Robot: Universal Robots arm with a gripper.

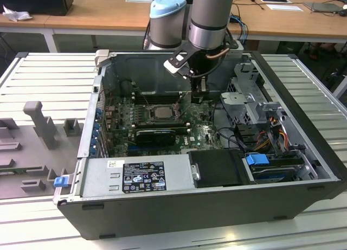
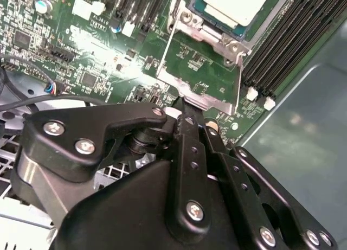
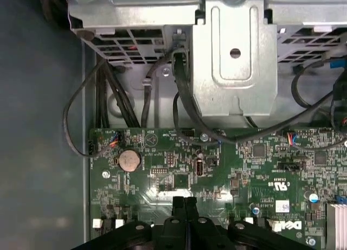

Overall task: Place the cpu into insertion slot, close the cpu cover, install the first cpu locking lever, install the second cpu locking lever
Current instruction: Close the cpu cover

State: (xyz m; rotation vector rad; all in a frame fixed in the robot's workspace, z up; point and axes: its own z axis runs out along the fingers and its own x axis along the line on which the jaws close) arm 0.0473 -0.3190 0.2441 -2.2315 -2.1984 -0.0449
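Note:
The cpu (image 1: 162,111), pale silver on top, lies in the insertion slot (image 1: 147,114) on the green board inside the open computer case. In the second wrist view the cpu (image 2: 236,3) sits in the socket. The cpu cover (image 2: 200,71), a grey metal frame with a square window, stands tilted up off the socket. My gripper (image 2: 187,106) is shut, and its tips touch the cover's free edge. In the exterior view my gripper (image 1: 199,93) hangs to the right of the socket. A thin lever rod (image 2: 174,11) runs along the socket's side.
A black ribbed heatsink (image 1: 156,135) lies in front of the socket, and a grey power supply (image 1: 135,177) lies nearer still. Memory slots (image 2: 293,38) flank the socket. A metal drive cage (image 3: 233,71) and black cables (image 3: 124,98) crowd the case side by the gripper.

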